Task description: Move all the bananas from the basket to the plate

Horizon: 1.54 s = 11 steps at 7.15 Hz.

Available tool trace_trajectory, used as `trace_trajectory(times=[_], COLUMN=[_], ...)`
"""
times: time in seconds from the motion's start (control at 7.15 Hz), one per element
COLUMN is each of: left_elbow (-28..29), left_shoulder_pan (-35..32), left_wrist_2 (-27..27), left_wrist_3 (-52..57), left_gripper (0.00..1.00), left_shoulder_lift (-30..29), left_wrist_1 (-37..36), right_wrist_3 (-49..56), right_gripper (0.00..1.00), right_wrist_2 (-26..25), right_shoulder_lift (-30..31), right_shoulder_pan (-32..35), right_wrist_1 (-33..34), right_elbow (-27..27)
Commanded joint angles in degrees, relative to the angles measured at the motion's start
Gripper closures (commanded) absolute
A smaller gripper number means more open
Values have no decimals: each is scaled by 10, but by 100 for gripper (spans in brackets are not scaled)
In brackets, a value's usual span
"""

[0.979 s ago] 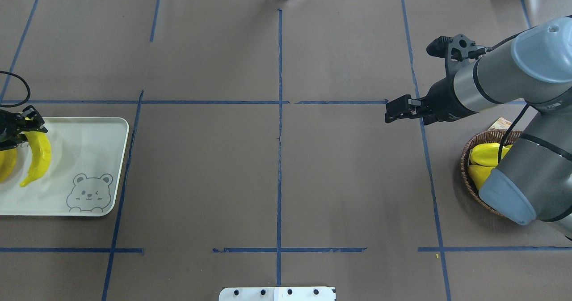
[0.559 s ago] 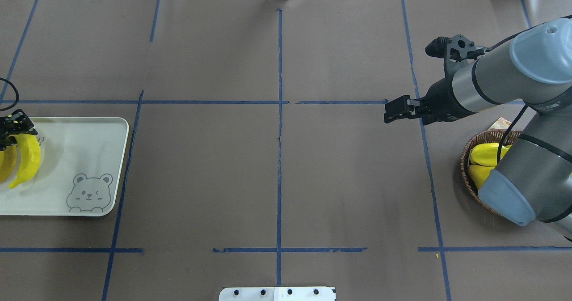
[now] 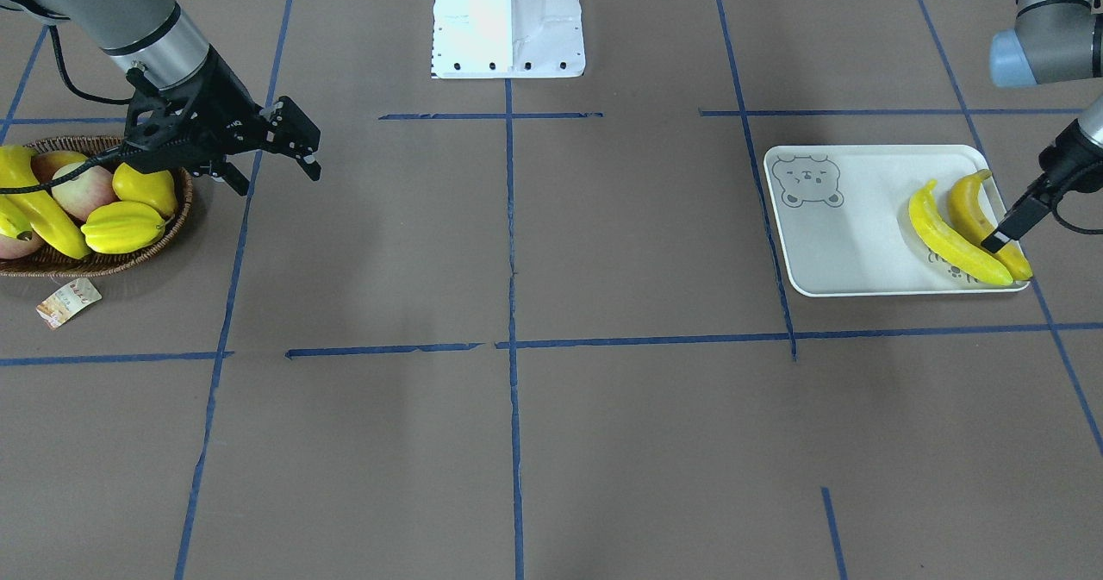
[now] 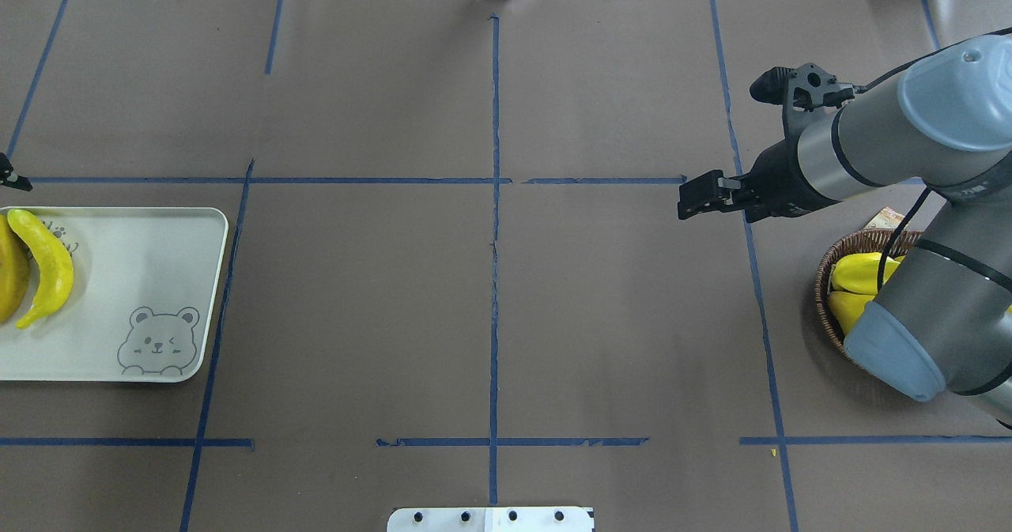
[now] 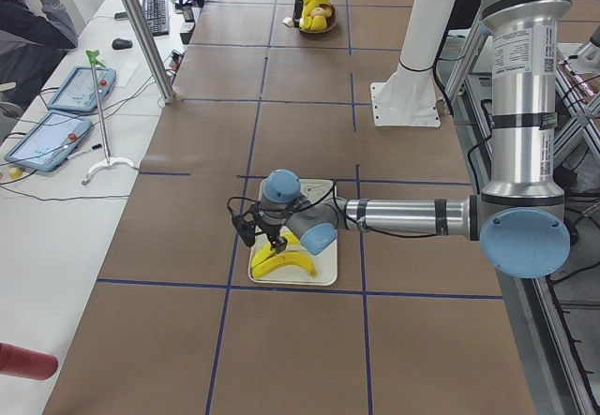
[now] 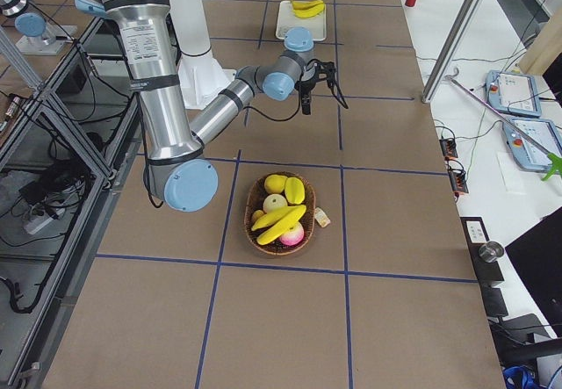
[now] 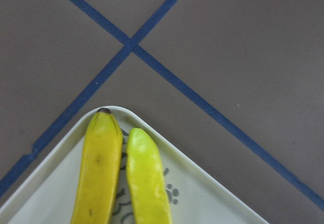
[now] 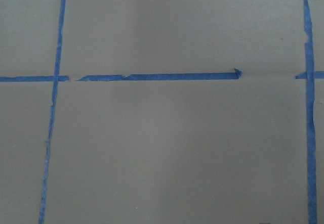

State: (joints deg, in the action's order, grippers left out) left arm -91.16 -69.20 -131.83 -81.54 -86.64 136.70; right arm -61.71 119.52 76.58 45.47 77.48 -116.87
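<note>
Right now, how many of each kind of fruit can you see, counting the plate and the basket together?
Bananas: 4 (2 on the plate, 2 in the basket)
Apples: 3
Starfruit: 1
Lemon: 1
Total: 9 fruits

The brown paper-covered tabletop [image 4: 356, 318] is gridded with blue tape lines [image 4: 493, 200]; a flat white rounded-rectangle tray with a bear print [image 4: 142, 263] lies at the robot's left end; a dark brown oval wicker basket [image 3: 129, 257] lies at the right end, its small paper tag [image 3: 67, 301] just beside it; a white metal base plate [image 3: 508, 20] sits at the robot's edge.
</note>
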Motion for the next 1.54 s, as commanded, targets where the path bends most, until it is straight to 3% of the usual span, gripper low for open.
trace_trajectory(times=[0.0, 0.42, 0.84, 1.12, 1.4], left_elbow=[-33, -113, -123, -122, -123], left_shoulder_pan=[-9, 87, 149, 158, 174], left_wrist_2=[-26, 4, 22, 23, 46], left_wrist_3=[3, -3, -20, -26, -27], left_gripper=[0, 0, 0, 0, 0], left_shoulder_lift=[-61, -79, -115, -124, -125], left_wrist_1=[-2, 2, 3, 3, 3], right_wrist_3=[4, 157, 321, 378, 522], right_gripper=[0, 0, 0, 0, 0], right_wrist_2=[3, 8, 33, 56, 118], right_shoulder_lift=[22, 115, 237, 332, 349], right_shoulder_pan=[8, 46, 109, 144, 218], right_wrist_1=[0, -8, -25, -156, -201], right_elbow=[-3, -23, -44, -22, 42])
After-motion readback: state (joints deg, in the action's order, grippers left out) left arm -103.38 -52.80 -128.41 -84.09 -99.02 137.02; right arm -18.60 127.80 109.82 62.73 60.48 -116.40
